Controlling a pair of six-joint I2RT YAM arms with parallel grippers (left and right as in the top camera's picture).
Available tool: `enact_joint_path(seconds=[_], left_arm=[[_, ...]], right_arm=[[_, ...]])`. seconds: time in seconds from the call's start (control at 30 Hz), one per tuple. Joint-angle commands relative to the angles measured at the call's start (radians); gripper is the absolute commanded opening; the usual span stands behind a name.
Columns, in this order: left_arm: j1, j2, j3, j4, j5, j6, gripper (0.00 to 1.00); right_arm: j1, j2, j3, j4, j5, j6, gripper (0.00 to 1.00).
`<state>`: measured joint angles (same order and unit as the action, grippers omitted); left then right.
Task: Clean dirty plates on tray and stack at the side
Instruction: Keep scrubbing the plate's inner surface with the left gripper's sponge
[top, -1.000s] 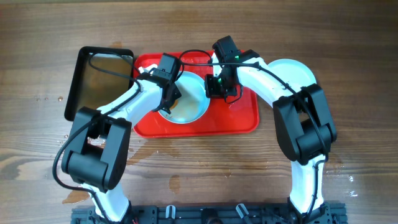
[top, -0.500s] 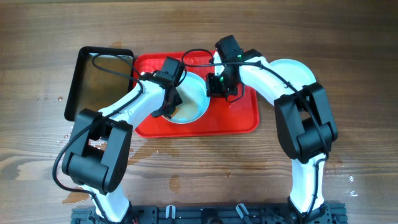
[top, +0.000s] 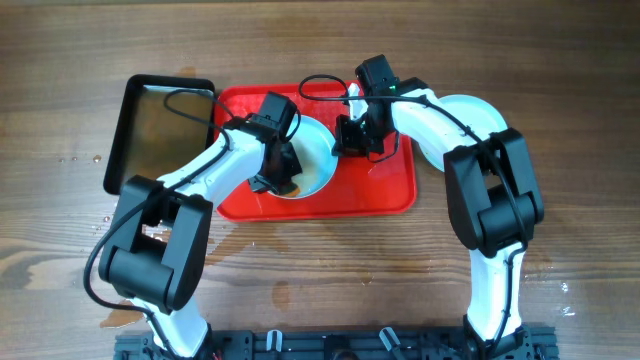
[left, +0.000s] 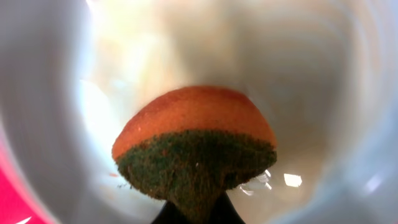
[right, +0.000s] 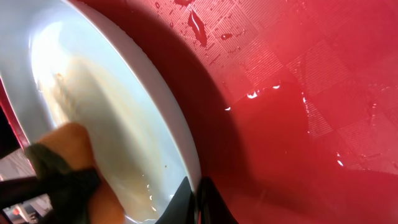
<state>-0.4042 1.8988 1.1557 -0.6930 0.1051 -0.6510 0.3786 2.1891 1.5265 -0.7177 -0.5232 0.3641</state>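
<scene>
Well left of the left claw (top: 281, 178), a black pan (top: 150, 140) sits on the wooden surface (top: 320, 260). That claw is clamped on an orange-and-green sponge (left: 196, 140), set against the inside of the plate (top: 315, 150) beneath it on the red tray (top: 385, 195). The right claw (top: 352, 142) pinches that plate's right rim. Farther right, a second plate (top: 478, 112) lies off the tray.

A brown wood-grain table (top: 560, 60) fills the view, evenly lit, with small wet patches (top: 262, 240).
</scene>
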Motion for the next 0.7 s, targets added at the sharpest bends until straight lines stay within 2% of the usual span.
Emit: enact_joint_path(seconds=[0.0,0.67], left_arm=[[-0.022,0.099,-0.077,-0.027,0.143,0.094,0.04],[-0.076,0.099,-0.077,-0.031,0.223,0.093,0.04]], right_arm=[[-0.002,0.037,-0.003,0.011,-0.010,0.001,0.04],[-0.002,0.037,-0.003,0.010,-0.010,-0.002,0.04]])
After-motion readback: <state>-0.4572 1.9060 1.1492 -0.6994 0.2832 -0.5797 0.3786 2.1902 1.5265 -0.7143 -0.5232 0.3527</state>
